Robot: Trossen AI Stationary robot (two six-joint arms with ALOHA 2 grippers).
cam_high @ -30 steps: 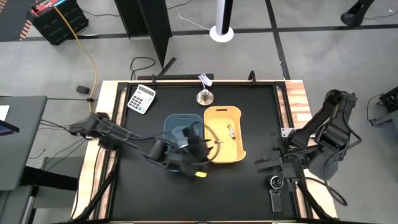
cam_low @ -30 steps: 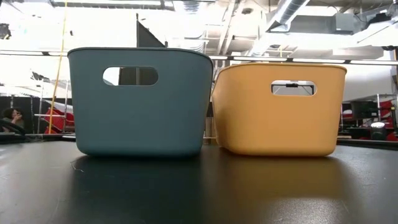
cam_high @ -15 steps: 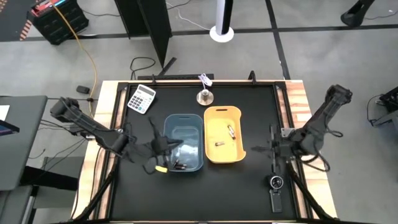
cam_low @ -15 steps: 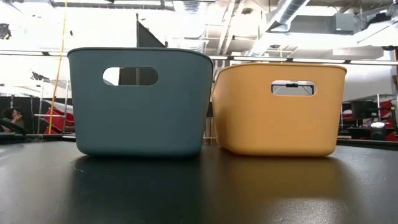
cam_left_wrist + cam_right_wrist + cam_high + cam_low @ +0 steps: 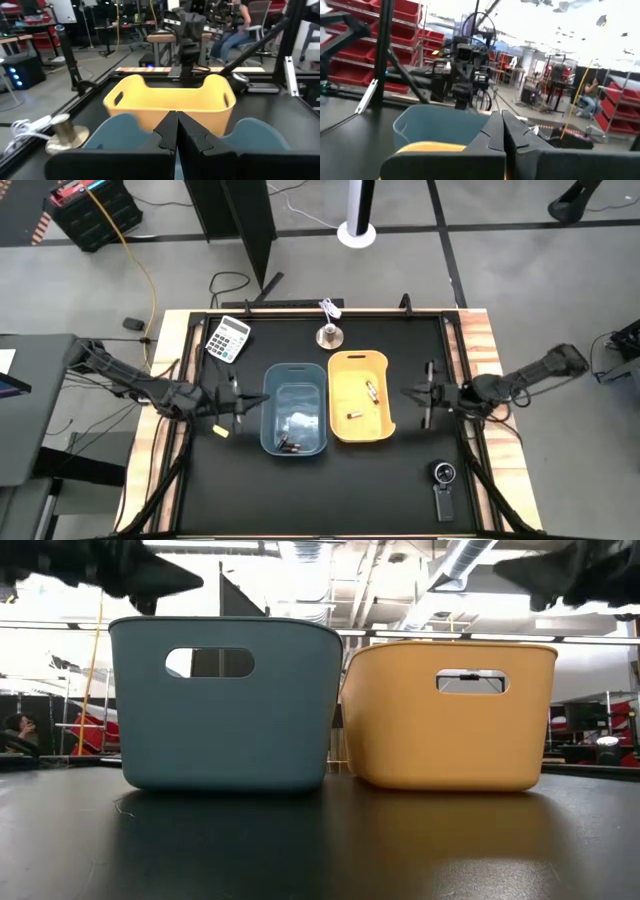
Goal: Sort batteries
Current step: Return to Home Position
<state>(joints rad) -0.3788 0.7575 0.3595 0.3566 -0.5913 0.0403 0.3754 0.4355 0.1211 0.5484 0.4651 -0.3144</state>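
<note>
Left fingers (image 5: pixel 167 131): clenched tip to tip, nothing between them. The high view puts them left of centre, just beside the left wall of the blue bin (image 5: pixel 295 367), not touching it. Half a second ago they sat lower in the frame, by the bin's lower left corner. A second ago they were over the two bins. The arm now lies stretched out toward the left edge.

Right fingers (image 5: pixel 494 131): also clenched, empty. High view: right of centre, apart from the yellow bin (image 5: pixel 358 361), higher in the frame than half a second ago. The arm is straighter, reaching out to the right edge.

Low view: dark blurred shapes (image 5: pixel 130 575) now sit in the upper left and upper right corners; neither was there half a second ago. Bins unmoved.

Calculator (image 5: pixel 227 338), upper left of the surface (image 5: pixel 380 480): key markings too small to read.

Blue bin: dark batteries (image 5: pixel 289 446) at its lower end, plus a pale patch mid-bin that cannot be made out. Yellow bin, just beside it on the right: two silver batteries (image 5: pixel 371 390), one toward the right wall, one mid-floor.
</note>
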